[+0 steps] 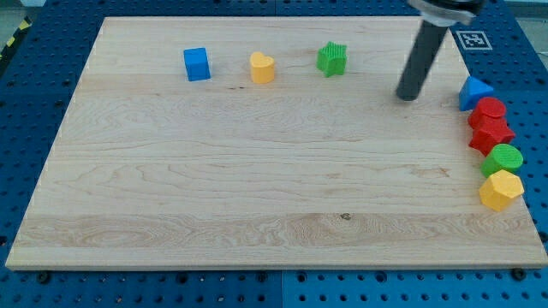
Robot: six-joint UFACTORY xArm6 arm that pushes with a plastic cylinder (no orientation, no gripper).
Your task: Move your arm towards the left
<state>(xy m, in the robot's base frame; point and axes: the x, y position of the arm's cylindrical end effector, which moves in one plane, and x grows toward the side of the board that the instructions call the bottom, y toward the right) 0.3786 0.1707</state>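
Observation:
My tip (408, 96) rests on the wooden board (257, 171) at the view's upper right; the dark rod rises from it toward the top edge. A blue triangular block (474, 92) lies to the right of the tip, a short gap away. A green star block (331, 59) lies to the upper left of the tip. Farther left in the same row are a yellow heart-like block (262, 67) and a blue cube (197, 64). The tip touches no block.
Down the board's right edge, below the blue triangular block, sit a red round block (491, 109), a red star block (491, 133), a green round block (503, 159) and a yellow hexagonal block (501, 189). Blue pegboard (34, 103) surrounds the board.

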